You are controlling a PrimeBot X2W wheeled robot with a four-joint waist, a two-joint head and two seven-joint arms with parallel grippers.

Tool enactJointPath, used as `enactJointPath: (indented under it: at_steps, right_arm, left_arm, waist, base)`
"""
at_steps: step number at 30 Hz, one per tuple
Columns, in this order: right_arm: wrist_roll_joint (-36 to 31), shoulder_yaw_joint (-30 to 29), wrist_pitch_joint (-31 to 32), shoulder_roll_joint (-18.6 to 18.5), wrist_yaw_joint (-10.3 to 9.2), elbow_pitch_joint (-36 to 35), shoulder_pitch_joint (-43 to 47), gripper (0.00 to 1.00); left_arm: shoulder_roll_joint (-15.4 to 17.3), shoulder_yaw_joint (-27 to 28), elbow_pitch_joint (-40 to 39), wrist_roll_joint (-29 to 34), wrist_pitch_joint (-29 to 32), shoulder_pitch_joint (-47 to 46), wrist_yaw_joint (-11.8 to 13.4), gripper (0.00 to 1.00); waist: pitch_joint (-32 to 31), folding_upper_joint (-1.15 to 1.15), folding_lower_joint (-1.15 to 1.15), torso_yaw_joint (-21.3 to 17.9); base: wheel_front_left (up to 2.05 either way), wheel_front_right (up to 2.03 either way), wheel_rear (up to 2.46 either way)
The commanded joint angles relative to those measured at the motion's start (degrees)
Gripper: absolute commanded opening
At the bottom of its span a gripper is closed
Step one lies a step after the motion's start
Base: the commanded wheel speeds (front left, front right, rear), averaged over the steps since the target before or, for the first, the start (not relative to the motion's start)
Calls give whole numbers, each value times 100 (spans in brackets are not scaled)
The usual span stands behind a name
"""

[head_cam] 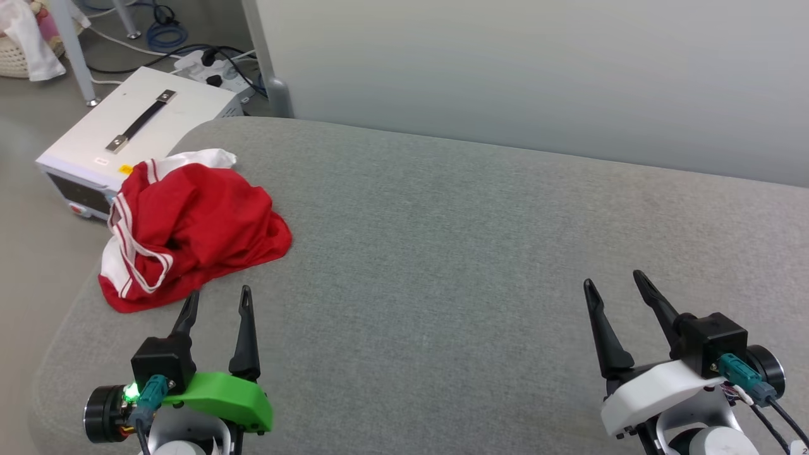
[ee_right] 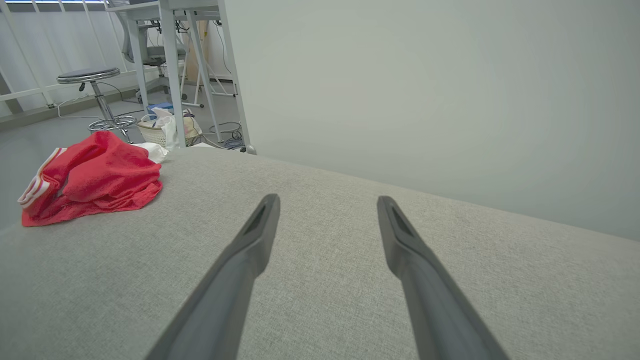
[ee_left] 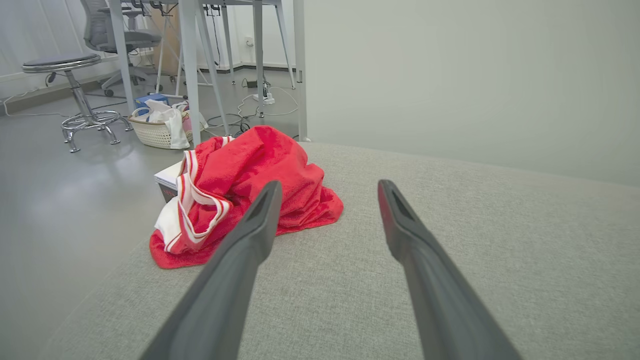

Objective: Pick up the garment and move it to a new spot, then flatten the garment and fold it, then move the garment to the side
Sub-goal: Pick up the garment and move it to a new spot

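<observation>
Left gripper (head_cam: 218, 292) is seen spread wide, nothing pinched, tips just beside the near edge of the red jersey (head_cam: 202, 221). Right gripper (head_cam: 612, 278) is likewise spread and empty, well apart from it on the robot's right. Jersey is found crumpled in a heap at the left edge of the grey fabric surface (head_cam: 474, 253), near a white box w/ handle (head_cam: 136, 126) on the floor. Cloth is judged light, soft, floppy, prob. a bit slick; no shape will be kept once lifted. Hold is best taken on a thick raised fold atop the heap, or on the striped trim (head_cam: 129, 243), since a thin single layer could be dragged rather than lifted. Pickup not yet begun.
</observation>
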Motion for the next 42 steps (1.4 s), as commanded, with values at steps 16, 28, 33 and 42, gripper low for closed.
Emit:
enactJointPath:
  at_steps: [16, 28, 33, 42]
  right_arm:
    - [76, 291, -101, -10, -3, -26, -214, 100]
    - [189, 411, -198, -10, -3, -16, -236, 100]
    - [213, 419, -219, -10, -3, -16, -244, 100]
    - [222, 415, -239, -11, -4, -66, -260, 100]
  left_arm:
    - [-17, 211, 207, -136, -238, -130, -176, 100]
    - [-20, 326, 355, -187, -380, -128, -266, 100]
    - [-21, 360, 424, -209, -438, -147, -301, 100]
    - [-23, 401, 548, -220, -546, -213, -362, 100]
  waist:
    - [-82, 0, 0, 1226]
    - [-137, 0, 0, 1706]
    - [-133, 0, 0, 1861]
    - [-90, 0, 0, 2144]
  base:
    - [0, 0, 0]
    - [0, 0, 0]
    - [0, 0, 0]
    - [0, 0, 0]
